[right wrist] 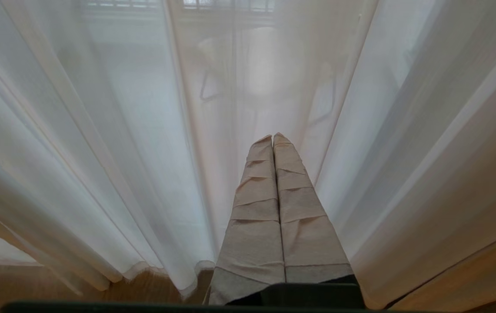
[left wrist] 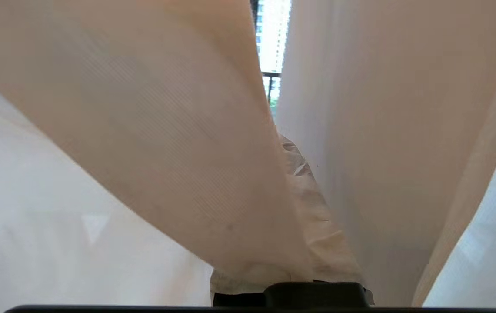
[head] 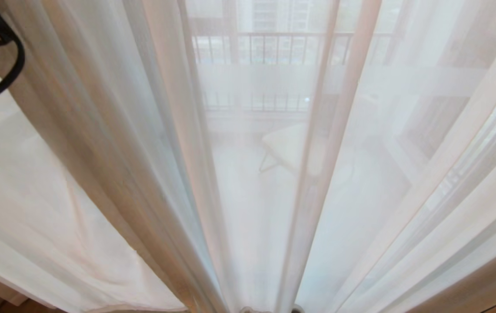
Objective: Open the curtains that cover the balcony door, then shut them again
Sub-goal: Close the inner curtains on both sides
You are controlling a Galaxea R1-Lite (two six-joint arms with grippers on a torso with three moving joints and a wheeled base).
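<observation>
Curtains [left wrist: 178, 143] seemingly drape left hand [left wrist: 304, 191].

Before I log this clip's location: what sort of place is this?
Probably a flat's living area beside its balcony: floor-length sheer curtains, a balcony railing showing through them, a pale chair outside, and high-rise blocks beyond.

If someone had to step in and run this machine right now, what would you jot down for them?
Left gripper: shut, wrapped fingers buried between folds of the curtains; whether it grips cloth cannot be told.
Right gripper: shut, empty, pointing at the sheers without pressing in.
The sheers hang across the whole head view; the railing and a chair show only through them. A thicker beige fold lies over the left gripper.
Done: cannot say from here whether the opening has already happened.
Left: check that first; the job ends with curtains drawn closed.
</observation>
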